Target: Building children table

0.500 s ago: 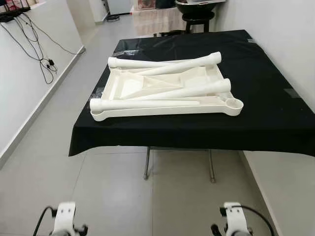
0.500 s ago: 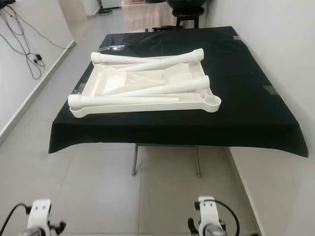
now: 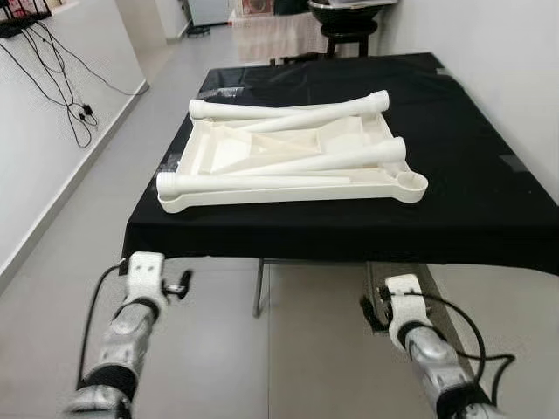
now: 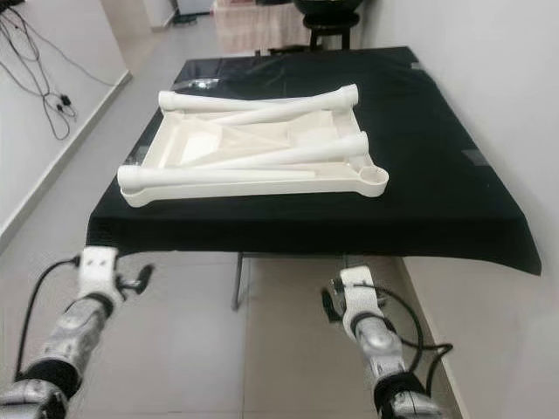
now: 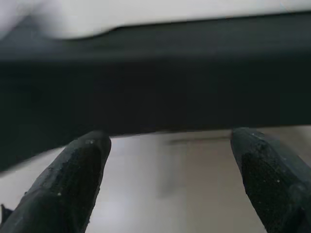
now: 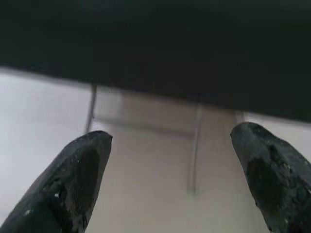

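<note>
Overall light: bright, even indoor light, no hard shadows.
Glare: soft sheen on the pale floor tiles and a few glints on the black tablecloth.
Shadow: a dim band beneath the cloth's hanging edge.
Head views: mostly sharp; the far room is washed out, and the arms at the bottom edge look stretched.
Wrist views: blurred and soft, but with the black fingers fairly sharp, the cloth a dark smear.
</note>
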Motion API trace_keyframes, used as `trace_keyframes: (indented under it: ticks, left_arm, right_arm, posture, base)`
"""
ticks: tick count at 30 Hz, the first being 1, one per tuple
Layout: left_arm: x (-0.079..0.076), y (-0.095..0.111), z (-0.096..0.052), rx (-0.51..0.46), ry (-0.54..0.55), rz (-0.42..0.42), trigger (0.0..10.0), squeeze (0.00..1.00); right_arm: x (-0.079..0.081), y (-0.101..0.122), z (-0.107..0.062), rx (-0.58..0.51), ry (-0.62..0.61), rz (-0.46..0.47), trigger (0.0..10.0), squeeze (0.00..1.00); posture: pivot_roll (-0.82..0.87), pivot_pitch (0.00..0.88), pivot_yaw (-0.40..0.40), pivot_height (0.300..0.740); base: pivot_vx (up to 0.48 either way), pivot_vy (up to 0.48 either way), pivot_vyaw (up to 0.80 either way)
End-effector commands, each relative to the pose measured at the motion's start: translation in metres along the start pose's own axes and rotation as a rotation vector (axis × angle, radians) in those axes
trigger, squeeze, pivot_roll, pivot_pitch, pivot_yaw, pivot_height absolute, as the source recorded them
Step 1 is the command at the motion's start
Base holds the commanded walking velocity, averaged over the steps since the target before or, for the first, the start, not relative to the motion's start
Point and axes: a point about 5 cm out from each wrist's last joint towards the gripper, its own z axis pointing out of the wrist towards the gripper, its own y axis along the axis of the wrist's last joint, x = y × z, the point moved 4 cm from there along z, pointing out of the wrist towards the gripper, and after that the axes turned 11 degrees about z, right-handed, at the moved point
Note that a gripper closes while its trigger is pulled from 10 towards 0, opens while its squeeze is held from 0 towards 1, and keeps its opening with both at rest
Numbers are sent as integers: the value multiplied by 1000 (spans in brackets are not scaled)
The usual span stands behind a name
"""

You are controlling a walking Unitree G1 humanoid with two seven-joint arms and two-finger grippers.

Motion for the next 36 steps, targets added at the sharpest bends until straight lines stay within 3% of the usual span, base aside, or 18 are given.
trace_keyframes:
  ticks: [1, 4, 8, 9, 11, 14, 21, 24, 25, 30, 36]
  left_arm:
    - [-13, 0, -7, -4, -53, -1, 10000, 0]
    - [-20, 1, -11, -22, -71, 11, 10000, 0]
    - [-34, 6, -20, -65, -93, 13, 10000, 0]
    - [-34, 6, -20, -65, -93, 13, 10000, 0]
    - [-38, 13, -25, -109, -90, 60, 10000, 0]
    - [-42, 24, -35, -146, -89, 89, 10000, 0]
    - [-46, 32, -56, -131, -80, 106, 10000, 0]
    - [-37, 31, -56, -118, -51, 70, 10000, 0]
    - [-34, 29, -54, -101, -45, 40, 10000, 0]
    - [-34, 36, -52, -114, -65, 52, 10000, 0]
    - [-35, 47, -49, -134, -93, 30, 10000, 0]
  right_arm:
    - [14, 11, -4, -63, 43, 14, 10000, 0]
    - [21, 20, -6, -105, 67, 15, 10000, 0]
    - [45, 52, -15, -162, 176, 125, 10000, 0]
    - [45, 52, -15, -162, 176, 125, 10000, 0]
    - [61, 61, -24, -194, 266, 142, 10000, 0]
    - [71, 56, -31, -200, 316, 134, 10000, 0]
    - [73, 70, -34, -236, 337, 140, 10000, 0]
    - [75, 73, -33, -232, 343, 159, 10000, 0]
    - [77, 76, -32, -219, 366, 203, 10000, 0]
    - [75, 80, -26, -216, 352, 254, 10000, 0]
    - [74, 84, -22, -227, 339, 246, 10000, 0]
  posture:
    - [-93, 0, 37, 740]
    - [-96, 0, 35, 740]
    - [-99, 0, 19, 740]
    - [-99, 0, 19, 740]
    - [-92, 0, 12, 740]
    - [-76, 0, 4, 740]
    - [-46, 0, 7, 740]
    - [-29, 0, 11, 740]
    - [-18, 0, 16, 740]
    - [9, 0, 24, 740]
    - [5, 0, 26, 740]
  base:
    - [0, 0, 0]
    - [0, 0, 0]
    - [0, 0, 0]
    - [0, 0, 0]
    - [0, 0, 0]
    - [0, 0, 0]
    - [0, 0, 0]
    - [0, 0, 0]
    - [0, 0, 0]
    - [0, 0, 0]
    - [94, 0, 267]
